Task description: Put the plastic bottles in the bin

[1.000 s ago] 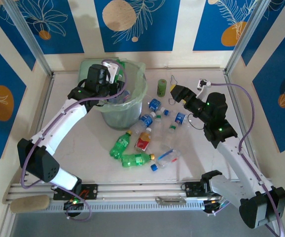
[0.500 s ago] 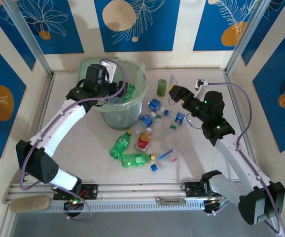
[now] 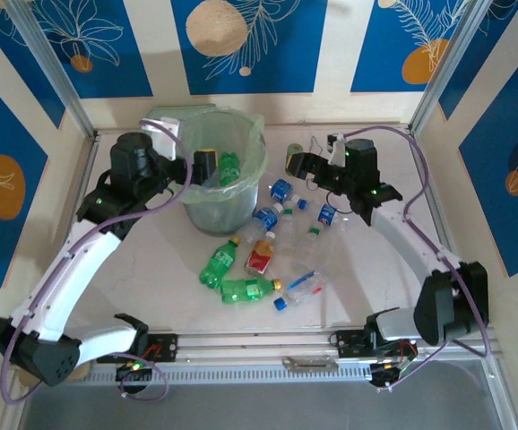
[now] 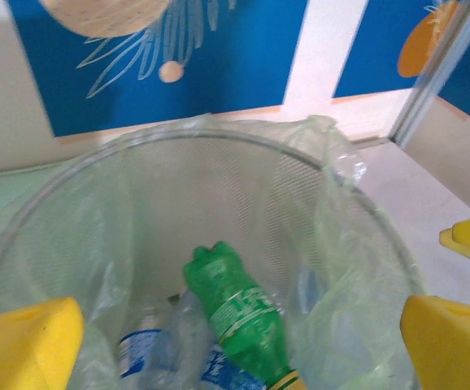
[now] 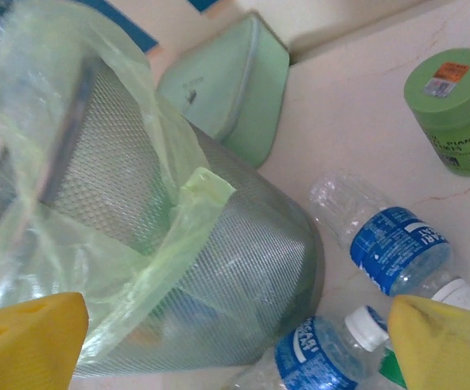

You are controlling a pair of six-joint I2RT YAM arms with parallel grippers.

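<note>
The bin (image 3: 241, 202) stands at the back of the table, left of centre, lined with a thin green bag. My left gripper (image 3: 201, 168) hangs open over its left rim with nothing between the fingers (image 4: 23, 341). In the left wrist view a green bottle (image 4: 239, 313) lies inside the bin (image 4: 341, 244) on clear blue-labelled bottles (image 4: 141, 349). Several plastic bottles (image 3: 264, 218) lie loose on the table right of the bin, among them two green ones (image 3: 219, 265) and a red-labelled one (image 3: 261, 255). My right gripper (image 3: 297, 167) is open and empty, facing the bin's side (image 5: 219, 268) above blue-labelled bottles (image 5: 398, 244).
A short olive-green cylinder (image 5: 454, 110) stands at the back, close to my right gripper. A pale-green flat object (image 5: 235, 89) lies behind the bin against the wall. Metal frame posts (image 3: 62, 81) and walls close the table on three sides.
My left gripper opened and let the green bottle drop into the bin, then drew back left to the rim. My right arm swung back and left towards the bin.
</note>
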